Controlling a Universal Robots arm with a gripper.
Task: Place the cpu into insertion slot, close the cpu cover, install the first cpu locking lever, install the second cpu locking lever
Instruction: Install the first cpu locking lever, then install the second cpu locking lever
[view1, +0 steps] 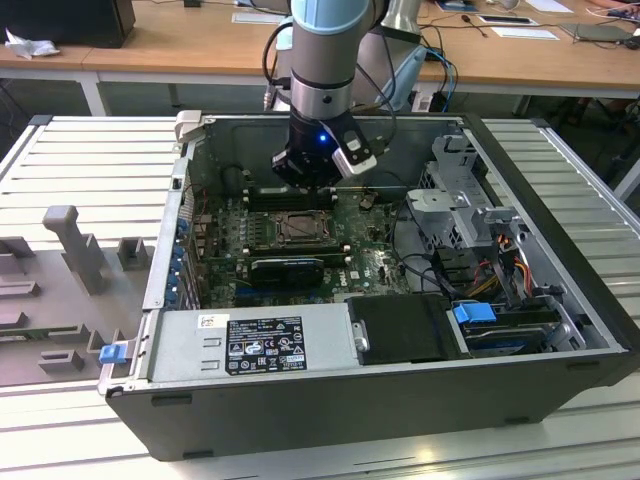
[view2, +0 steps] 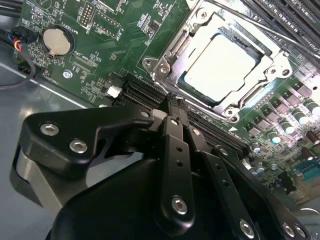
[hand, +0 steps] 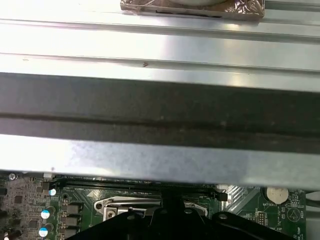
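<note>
step: cpu (view2: 216, 67) is already sitting in the insertion slot (view2: 272, 54), pale face up; cpu cover (view2: 175, 47) is reading as down over it, its frame ringing the chip. Judging that the locking-lever stage is the one in hand.
levers: a thin wire lever (view2: 260, 26) is running along the far side of the socket; can't tell whether it is hooked under its catch.
gripper: gripper (view2: 176, 106) is hovering just beside the socket's near edge, above the black slots on the green motherboard (view2: 120, 40). In the exterior view it is hanging inside the open computer case (view1: 560, 330), over the socket area.
jaws: fingers (view2: 172, 145) are lying pressed together, no gap showing, carrying nothing; not touching the cover or the lever as far as I can see.
next move calls for: tip placed finely on a thin springy wire, pushed down and sideways under its hook, without scraping the board.
</note>
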